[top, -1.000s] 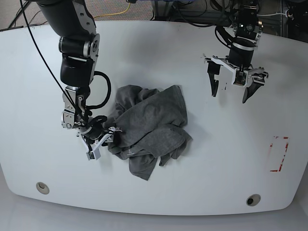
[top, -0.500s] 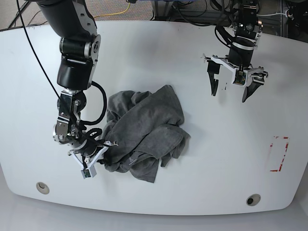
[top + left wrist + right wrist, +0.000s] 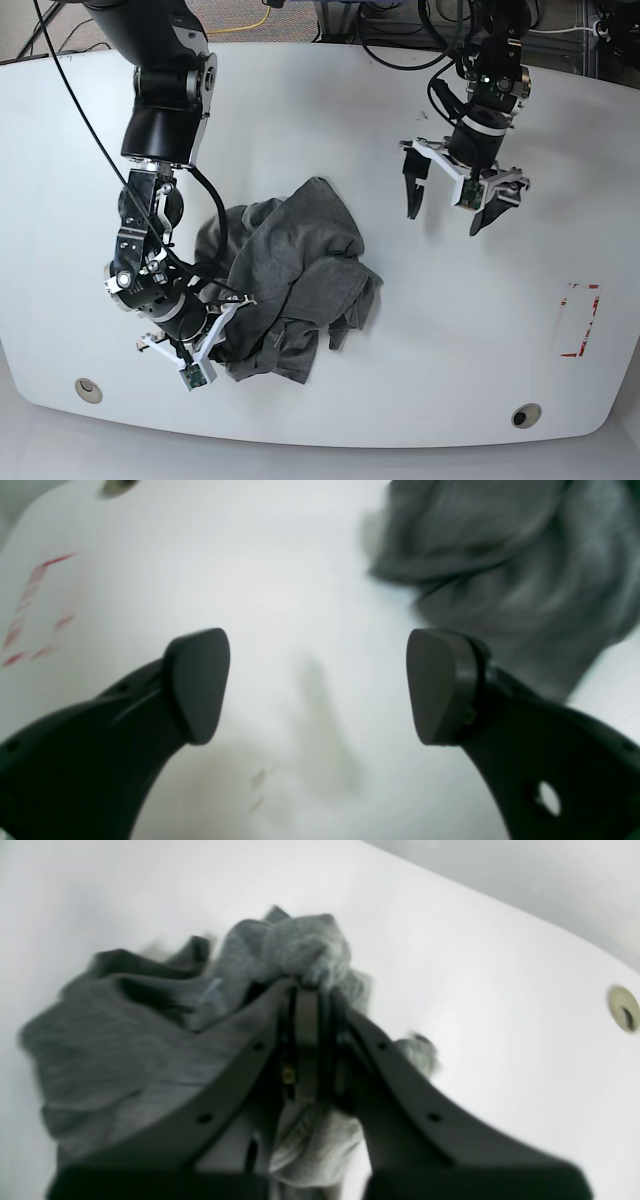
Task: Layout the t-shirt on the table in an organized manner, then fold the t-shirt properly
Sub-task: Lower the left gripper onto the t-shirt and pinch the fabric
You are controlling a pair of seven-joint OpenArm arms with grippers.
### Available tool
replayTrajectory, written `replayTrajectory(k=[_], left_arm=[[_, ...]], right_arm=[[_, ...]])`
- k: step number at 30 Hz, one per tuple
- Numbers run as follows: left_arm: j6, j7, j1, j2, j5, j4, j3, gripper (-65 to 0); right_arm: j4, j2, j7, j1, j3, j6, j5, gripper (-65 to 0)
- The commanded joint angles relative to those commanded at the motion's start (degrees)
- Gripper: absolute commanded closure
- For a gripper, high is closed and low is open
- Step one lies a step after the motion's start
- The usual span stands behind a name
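Cloth of the dark heather-grey, wrinkled knit t-shirt [image 3: 290, 285] lies in a crumpled heap on the glossy white table [image 3: 330, 110], and the right gripper [image 3: 205, 345] is closed on its edge. In the right wrist view the two black fingers [image 3: 250, 1060] are pressed together, and a bunch of the grey fabric [image 3: 300, 950] sits pinched at their tips, with more folds spreading out behind and to one side of them and some cloth hanging under the fingers too. In the base view the heap spreads away from this gripper toward the middle of the table, with one pointed fold standing up at its far end. A round metal grommet hole [image 3: 88, 389] is near this gripper, on the side away from the shirt. The left gripper [image 3: 461, 197] hangs above bare table with its jaws wide apart and nothing between them. In the left wrist view its two dark rounded pads [image 3: 197, 682] frame only the white surface, the grey shirt [image 3: 500, 555] lies ahead of them beyond one pad, apart from it, and a red-tape rectangle mark [image 3: 35, 610] is visible beyond the other pad. Both wrist views are somewhat blurred.
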Motion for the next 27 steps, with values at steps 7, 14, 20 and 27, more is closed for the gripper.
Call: replayTrajectory(k=[7,14,20,27], left_arm=[[0.00,3.34,-7.38,3.87,-1.32,-8.97,0.79,-65.0],[0.00,3.08,-13.10,5.54,-1.58,-20.22,3.52,-65.0],[0.00,2.99,-15.21,5.71,-1.67,-23.91,7.03,-65.0],[0.00,2.81,-17.05,7.30,-1.67,-28.66,8.44,-65.0]], right_arm=[[2.29,-0.09,-0.09,-1.85,0.00,0.09,0.09,0.0],[5.89,0.00,-2.64,-2.81,-0.09,0.26,0.09,0.0],[7.82,-0.09,-3.60,-2.90,-0.09,0.26,0.18,0.0],[11.08,-0.09,-5.98,-2.99,-0.09,0.26,0.18,0.0]])
